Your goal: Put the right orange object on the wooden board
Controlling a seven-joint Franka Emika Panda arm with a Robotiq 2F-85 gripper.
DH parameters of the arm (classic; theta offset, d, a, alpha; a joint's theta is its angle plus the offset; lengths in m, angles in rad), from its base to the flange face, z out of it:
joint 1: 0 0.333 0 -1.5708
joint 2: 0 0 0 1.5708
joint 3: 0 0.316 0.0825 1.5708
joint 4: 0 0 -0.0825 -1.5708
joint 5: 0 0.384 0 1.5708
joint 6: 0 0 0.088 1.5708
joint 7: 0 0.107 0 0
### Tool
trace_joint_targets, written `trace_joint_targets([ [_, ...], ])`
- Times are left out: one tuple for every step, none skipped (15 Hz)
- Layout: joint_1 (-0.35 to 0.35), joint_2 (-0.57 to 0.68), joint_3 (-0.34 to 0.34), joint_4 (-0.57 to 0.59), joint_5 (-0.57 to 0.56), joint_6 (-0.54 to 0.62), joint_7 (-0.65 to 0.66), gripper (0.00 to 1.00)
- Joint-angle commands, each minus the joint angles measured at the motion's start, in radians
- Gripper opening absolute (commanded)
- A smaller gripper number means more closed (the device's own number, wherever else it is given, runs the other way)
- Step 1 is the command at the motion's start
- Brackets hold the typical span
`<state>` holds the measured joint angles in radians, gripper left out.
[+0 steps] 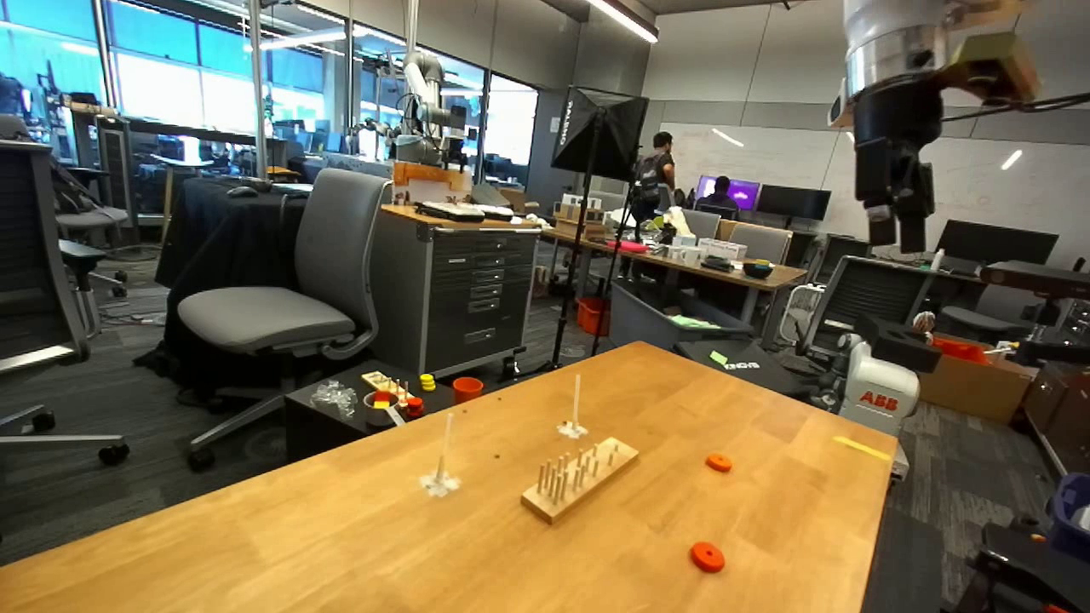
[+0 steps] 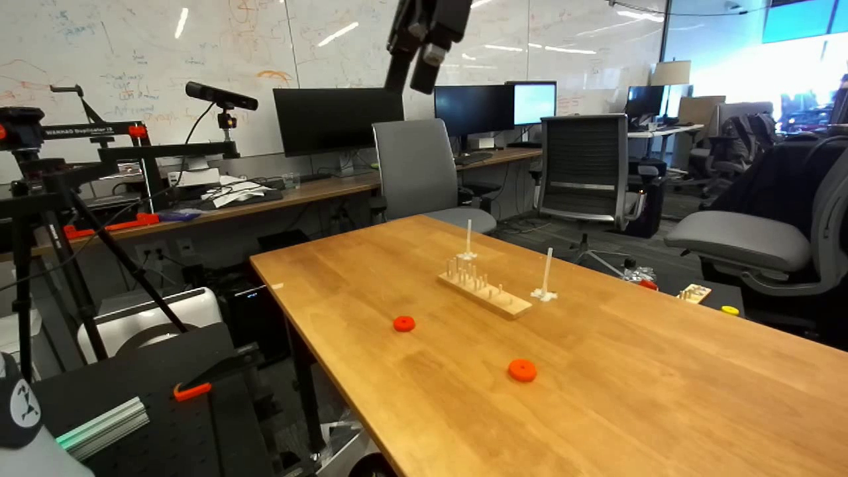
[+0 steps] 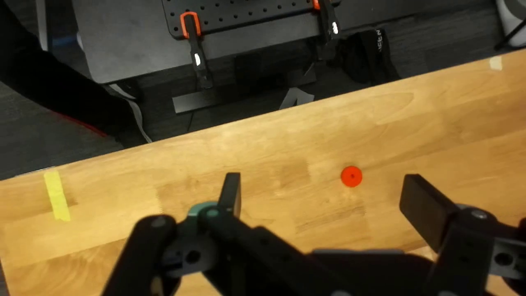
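Note:
The right orange object (image 1: pixel 719 462) is a small flat round disc lying on the tabletop; it also shows in an exterior view (image 2: pixel 522 370). Its look-alike, the second orange disc (image 1: pixel 707 558), lies apart from it, also visible in an exterior view (image 2: pixel 404 323). The wooden board (image 1: pixel 592 482), pale with several short pegs, lies flat beyond the discs (image 2: pixel 487 297). My gripper (image 1: pixel 897 246) is raised high above the table, open and empty (image 2: pixel 409 91). In the wrist view its fingers (image 3: pixel 322 176) are wide apart; the disc between them (image 3: pixel 351 176) appears to be the look-alike. The right disc seems hidden there.
Two thin upright sticks (image 1: pixel 444 451) (image 1: pixel 576 407) are taped to the tabletop beside the board. Yellow tape (image 3: pixel 57 195) marks the table near one end. A black table with orange clamps (image 3: pixel 191 24) stands past the table edge.

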<state>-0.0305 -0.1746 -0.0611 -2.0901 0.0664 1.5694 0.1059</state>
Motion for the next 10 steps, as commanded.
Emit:
trace_joint_targets([
  [-0.033,0.251,-0.015,0.246,0.059,-0.088,0.104,1.0],
  [-0.036,0.302,-0.017,0.294,0.078,-0.118,0.128,1.0],
  [-0.031,0.179,-0.011,0.143,0.037,-0.029,0.069,1.0],
  [-0.033,0.22,-0.013,0.171,0.04,-0.032,0.073,1.0],
  [-0.033,0.234,-0.013,0.17,0.04,-0.03,0.072,1.0],
  [-0.033,0.234,-0.013,0.168,0.04,-0.03,0.072,1.0],
  [-0.032,0.229,-0.011,0.167,0.04,-0.03,0.072,1.0],
  [-0.032,0.221,-0.01,0.166,0.04,-0.031,0.072,1.0],
  [-0.033,0.215,-0.011,0.166,0.04,-0.031,0.072,1.0],
  [-0.027,0.227,-0.005,0.159,0.056,0.018,0.082,1.0],
])
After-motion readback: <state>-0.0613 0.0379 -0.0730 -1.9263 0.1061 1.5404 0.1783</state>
